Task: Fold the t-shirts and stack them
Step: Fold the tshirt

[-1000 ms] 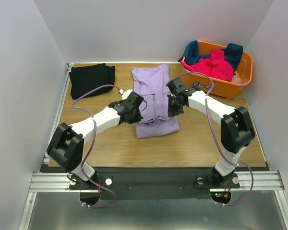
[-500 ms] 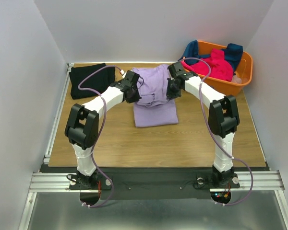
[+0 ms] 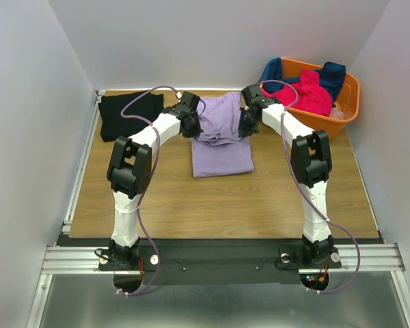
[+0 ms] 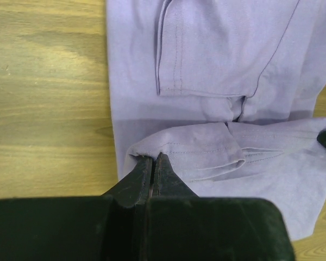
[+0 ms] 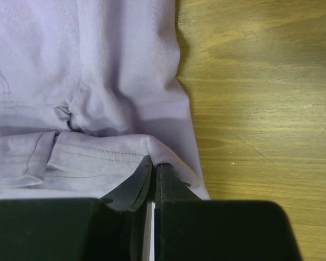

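1. Location: the lavender t-shirt (image 3: 222, 154) lies at upper centre of the top view on the wooden table (image 3: 191, 198). It is partly doubled, with its lifted hem held above the flat layer. The black t-shirt (image 3: 126, 115) sits folded at upper left. The hot-pink t-shirt (image 3: 306, 94) and the teal t-shirt (image 3: 333, 72) are heaped in the orange basket (image 3: 348, 102) at upper right.
2. Grip: the left gripper (image 4: 154, 161) is clenched on a thin fold at the hem's left corner. The right gripper (image 5: 152, 165) is clenched likewise on the right corner.
3. Risk: each bite takes only the cloth's edge. A sideways tug could pull a corner free and let it drop.
4. Risk: if the 2 arms travel at unequal height or pace, the hem lands askew and the fold is crooked.
5. Risk: the tucked sleeve at centre of the left wrist view could bunch under the top layer and leave a lump.
6. Risk: fingers withdrawn low after release could drag the top layer and undo the fold.
7. Risk: the right arm works near the basket, and a wide swing could knock it.
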### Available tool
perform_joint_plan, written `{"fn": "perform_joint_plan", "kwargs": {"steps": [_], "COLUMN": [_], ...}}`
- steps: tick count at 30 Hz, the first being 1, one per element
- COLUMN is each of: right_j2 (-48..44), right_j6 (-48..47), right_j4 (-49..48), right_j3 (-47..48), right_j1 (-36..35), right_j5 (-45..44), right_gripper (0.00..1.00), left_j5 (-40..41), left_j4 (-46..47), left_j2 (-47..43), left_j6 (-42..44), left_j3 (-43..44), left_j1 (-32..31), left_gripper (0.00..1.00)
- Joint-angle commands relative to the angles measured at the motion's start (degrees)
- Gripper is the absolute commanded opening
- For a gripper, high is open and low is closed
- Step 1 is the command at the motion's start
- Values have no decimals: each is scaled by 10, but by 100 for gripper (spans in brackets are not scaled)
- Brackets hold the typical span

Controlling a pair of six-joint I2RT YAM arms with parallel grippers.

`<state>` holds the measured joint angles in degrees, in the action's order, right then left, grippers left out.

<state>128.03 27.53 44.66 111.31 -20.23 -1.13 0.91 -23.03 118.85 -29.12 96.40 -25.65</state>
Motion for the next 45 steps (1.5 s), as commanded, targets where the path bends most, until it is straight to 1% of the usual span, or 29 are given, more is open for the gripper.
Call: {"fn": "perform_joint_plan", "kwargs": {"steps": [1,3,4,5,6,7,8,9,10,12,14,15,17,18,19,22,23,26,27,29,30,33,34,39,42,45], "right_j2": [6,11,15,15,14,13,7,2,-12,-29,-46,-62,-73,-83,-88,-99,-103,-125,-132,-157,-164,-195,-206,-226,-226,-219], "right_j6": [-9,-14,-16,-16,-16,-16,-16,-17,-19,-21,-27,-30,-34,-35,-36,-37,-35,-31,-29,-31,-33,-31,-26,-13,-12,-12], "right_j4": [4,5,6,8,9,11,12,14,17,17,16,16,16,16,14,16,15,15,12,6,3,-11,-20,-45,-57,-68], "right_j3": [37,55,64,71,84,89,100,103,107,109,102,99,83,74,58,31,10,-31,-64,-98,-133,-181,-213,-278,-297,-305], "right_j1": [8,9,9,8,9,9,10,10,10,10,10,9,9,8,9,9,9,9,9,9,9,9,9,10,9,9], "right_j5": [6,8,9,8,9,19,24,23,17,15,-7,-7,-5,-5,-7,4,9,29,29,21,19,17,17,15,15,15], "right_gripper": [0,0,0,4,9,17,38,51,69,77,80,81,81,81,80,81,81,80,80,81,81,81,81,80,77,72], "left_j5": [0,15,21,30,34,41,54,59,63,67,74,75,71,69,68,54,53,60,61,66,69,79,79,73,77,80], "left_j4": [-17,-27,-31,-33,-35,-37,-40,-42,-41,-35,-15,15,46,81,96,137,133,105,104,109,112,114,114,116,120,120], "left_j2": [2,2,2,-1,-7,-12,-21,-27,-32,-59,-86,-115,-142,-166,-176,-193,-187,-172,-175,-188,-203,-228,-235,-246,-261,-270], "left_j6": [13,3,-1,-4,-14,-17,-19,-19,-19,-19,-14,-10,-4,-1,3,6,5,-15,-26,-30,-32,-34,-35,-49,-59,-62], "left_j3": [37,41,45,46,49,51,54,59,58,53,22,-10,-46,-66,-103,-155,-161,-176,-186,-224,-244,-269,-284,-323,-353,-364], "left_j1": [8,15,17,18,22,23,23,23,22,20,7,1,-24,-33,-44,-77,-88,-92,-93,-94,-94,-94,-94,-95,-95,-95], "left_gripper": [0,0,2,14,32,51,75,81,85,85,86,86,85,85,86,86,85,86,85,85,85,85,85,85,85,85]}}
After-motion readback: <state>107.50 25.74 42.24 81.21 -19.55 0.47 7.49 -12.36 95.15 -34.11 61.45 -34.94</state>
